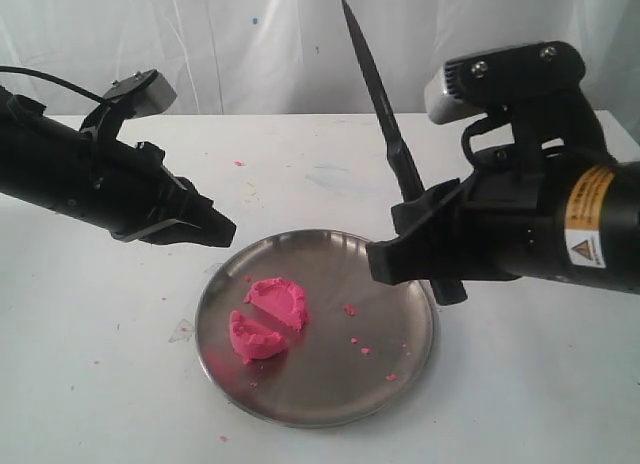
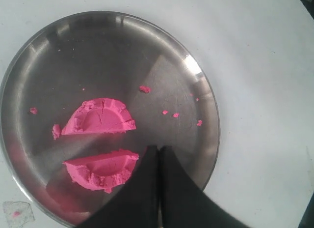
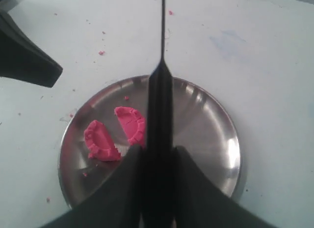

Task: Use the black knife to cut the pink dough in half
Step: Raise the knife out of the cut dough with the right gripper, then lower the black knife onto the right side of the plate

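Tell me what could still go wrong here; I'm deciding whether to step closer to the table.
The right gripper holds the black knife by its handle, blade pointing up and tilted over the plate; a slip or fast swing could fling it, so keep back. If it drops, it could strike the plate and scatter the two pink dough halves. The shut left gripper hangs near the plate's rim and might knock it.

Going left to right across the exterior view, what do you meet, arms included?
Left gripper with jaws shut → pink dough, two half-moons on the left part of the steel plate → black knife, blade pointing up → right gripper, jaws clamped on the knife handle.
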`<state>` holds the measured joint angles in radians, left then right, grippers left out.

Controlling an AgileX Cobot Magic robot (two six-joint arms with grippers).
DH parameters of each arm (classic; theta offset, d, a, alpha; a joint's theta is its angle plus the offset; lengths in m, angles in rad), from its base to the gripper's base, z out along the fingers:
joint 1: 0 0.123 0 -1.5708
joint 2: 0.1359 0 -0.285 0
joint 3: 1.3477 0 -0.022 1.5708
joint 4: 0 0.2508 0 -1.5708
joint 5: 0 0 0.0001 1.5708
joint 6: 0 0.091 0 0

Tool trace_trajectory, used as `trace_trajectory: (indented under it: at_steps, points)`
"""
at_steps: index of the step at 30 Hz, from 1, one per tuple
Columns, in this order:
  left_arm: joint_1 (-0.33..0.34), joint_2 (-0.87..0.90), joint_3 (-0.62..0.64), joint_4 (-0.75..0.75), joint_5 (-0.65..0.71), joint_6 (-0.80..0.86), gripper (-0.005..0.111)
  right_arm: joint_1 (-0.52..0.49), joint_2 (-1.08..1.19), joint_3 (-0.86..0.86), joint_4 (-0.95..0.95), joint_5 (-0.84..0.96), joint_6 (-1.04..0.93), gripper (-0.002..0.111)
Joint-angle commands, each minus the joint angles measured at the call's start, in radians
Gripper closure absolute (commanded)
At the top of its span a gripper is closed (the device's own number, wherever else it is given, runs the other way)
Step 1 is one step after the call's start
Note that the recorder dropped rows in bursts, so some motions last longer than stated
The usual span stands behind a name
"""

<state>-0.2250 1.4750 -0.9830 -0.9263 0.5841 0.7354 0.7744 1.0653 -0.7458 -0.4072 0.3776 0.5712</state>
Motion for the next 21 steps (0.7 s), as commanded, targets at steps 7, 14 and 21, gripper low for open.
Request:
trace_trajectory:
  at_steps: [7,14,21]
  points:
    - [-0.007,-0.009,0.006,-0.014,0.013,0.001,0.107,-0.152,-0.023,0.016,0.913,-0.013,-0.797,0.108]
    - [-0.007,-0.009,0.006,-0.014,0.013,0.001,0.107,-0.161,-0.023,0.191,1.245,-0.161,-0.933,0.108]
    - [-0.007,-0.009,0.006,-0.014,0.013,0.001,0.107,-0.159,-0.023,0.218,1.295,-0.165,-0.926,0.108]
